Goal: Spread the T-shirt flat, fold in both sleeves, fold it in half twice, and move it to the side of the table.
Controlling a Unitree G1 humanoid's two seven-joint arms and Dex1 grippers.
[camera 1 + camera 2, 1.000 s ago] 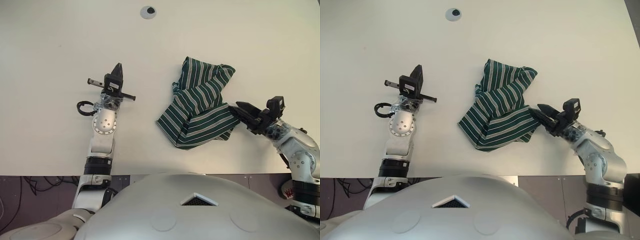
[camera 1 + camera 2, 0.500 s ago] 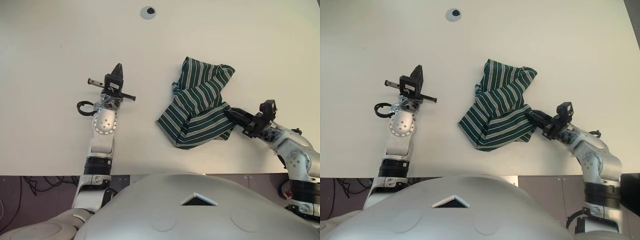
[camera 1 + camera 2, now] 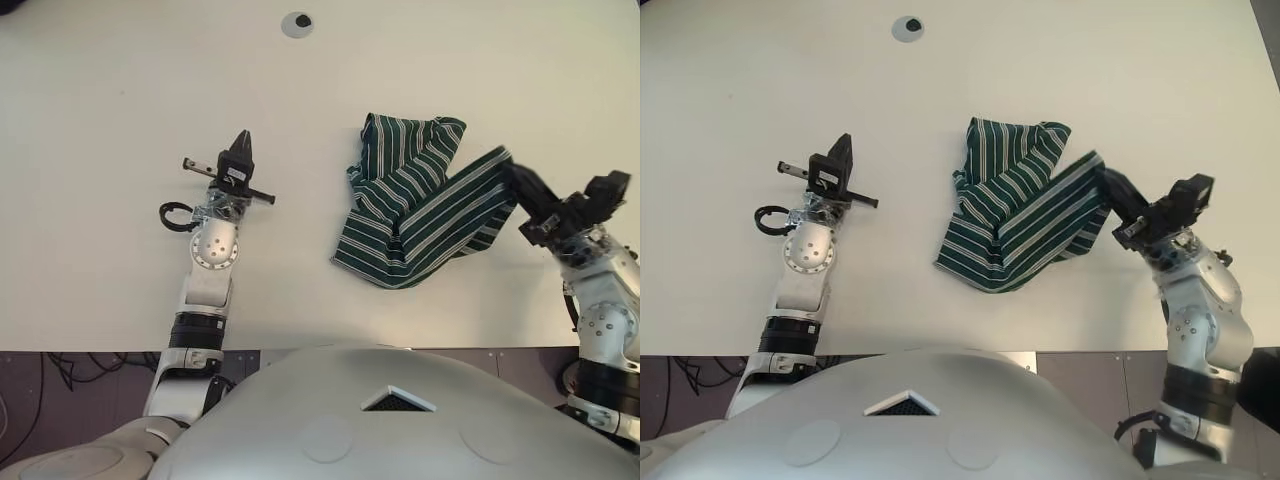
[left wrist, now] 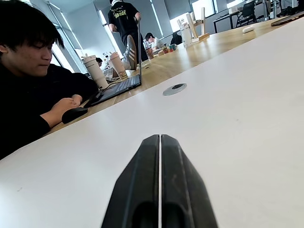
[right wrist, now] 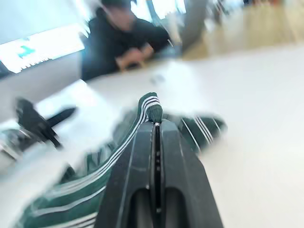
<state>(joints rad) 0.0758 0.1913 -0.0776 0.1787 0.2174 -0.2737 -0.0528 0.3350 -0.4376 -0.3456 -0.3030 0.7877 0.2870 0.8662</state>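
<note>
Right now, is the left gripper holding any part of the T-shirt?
No, the left gripper is shut on nothing and sits well apart from the T-shirt.

1 green T-shirt (image 3: 415, 205) with white stripes lies on 1 white table (image 3: 100, 100). There are 2 grippers, each with 2 fingers: the left gripper (image 3: 242, 137) at the left and the right gripper (image 3: 510, 168) at the right. 1 round grey cable grommet (image 3: 297, 24) sits at the far edge. On the next table beyond are 1 open laptop (image 4: 116, 85) and 1 dark computer mouse (image 4: 75, 114).
</note>
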